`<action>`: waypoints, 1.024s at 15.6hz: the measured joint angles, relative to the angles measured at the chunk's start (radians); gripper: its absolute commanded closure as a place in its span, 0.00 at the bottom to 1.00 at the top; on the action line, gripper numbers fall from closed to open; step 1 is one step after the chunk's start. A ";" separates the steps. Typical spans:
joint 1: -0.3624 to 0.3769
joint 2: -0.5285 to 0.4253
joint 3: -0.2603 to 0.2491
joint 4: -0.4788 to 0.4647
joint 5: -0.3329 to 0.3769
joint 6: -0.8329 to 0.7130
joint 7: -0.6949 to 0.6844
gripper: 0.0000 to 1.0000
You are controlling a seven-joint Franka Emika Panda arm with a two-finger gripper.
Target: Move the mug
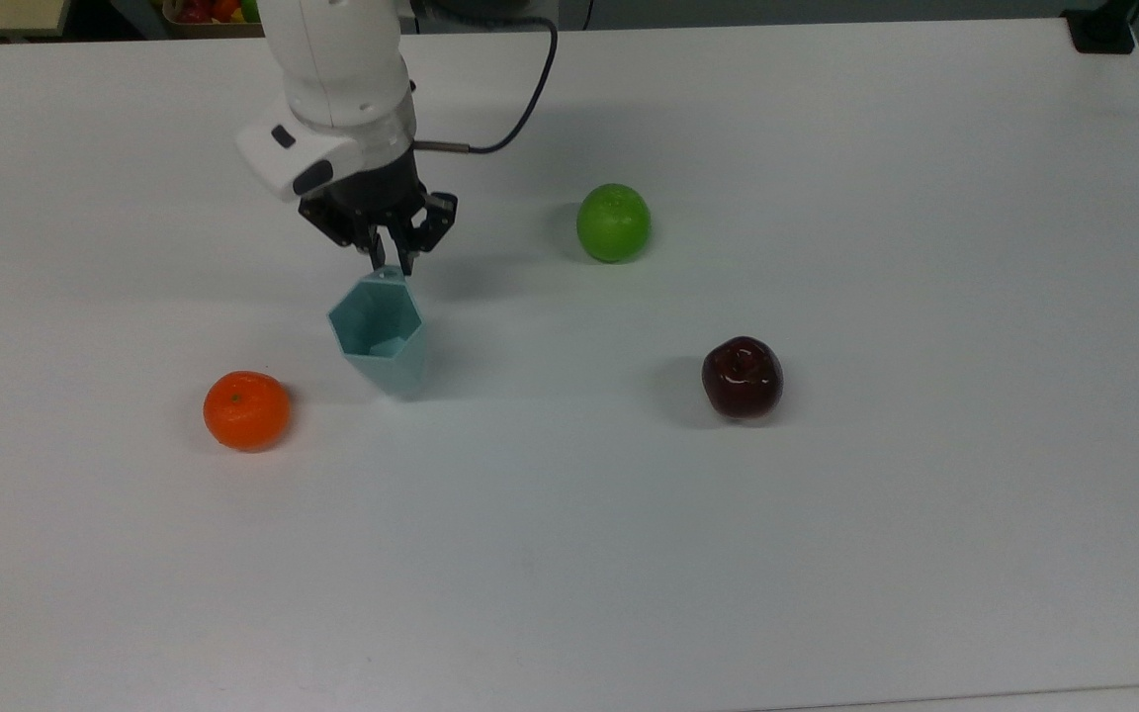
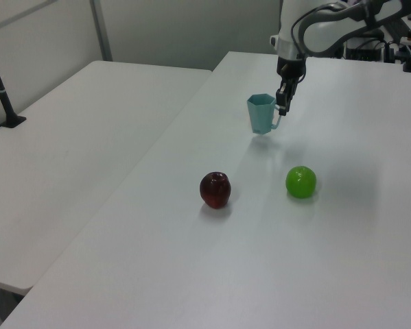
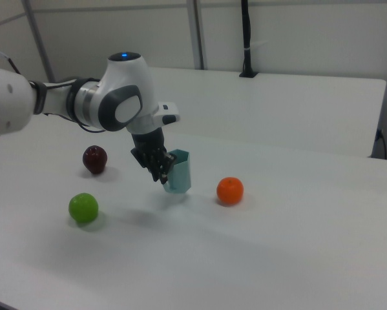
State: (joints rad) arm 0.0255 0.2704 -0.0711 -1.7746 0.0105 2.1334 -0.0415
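The pale teal faceted mug (image 1: 379, 331) hangs upright a little above the white table (image 1: 827, 554), with its shadow beneath it. My gripper (image 1: 387, 265) is shut on the mug's long looped handle, on the side toward the top view's top. In the left view the mug (image 2: 261, 114) sits just left of the gripper (image 2: 282, 113). In the right view the gripper (image 3: 164, 177) holds the mug (image 3: 179, 171) from the right view's left.
An orange (image 1: 246, 409) lies to the top view's left of the mug. A green apple (image 1: 613, 222) and a dark red apple (image 1: 742, 377) lie to the top view's right. A black mount (image 1: 1101, 30) stands at the table's far right corner.
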 measured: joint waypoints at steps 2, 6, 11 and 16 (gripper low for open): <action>-0.005 -0.044 -0.002 -0.034 0.000 -0.025 0.000 1.00; -0.012 -0.124 -0.004 -0.138 0.000 -0.035 0.000 1.00; -0.017 -0.204 -0.006 -0.267 0.000 -0.035 0.000 1.00; -0.017 -0.219 -0.006 -0.318 0.000 -0.034 0.000 1.00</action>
State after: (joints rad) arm 0.0084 0.0517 -0.0776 -2.0928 0.0105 2.0995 -0.0415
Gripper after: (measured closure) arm 0.771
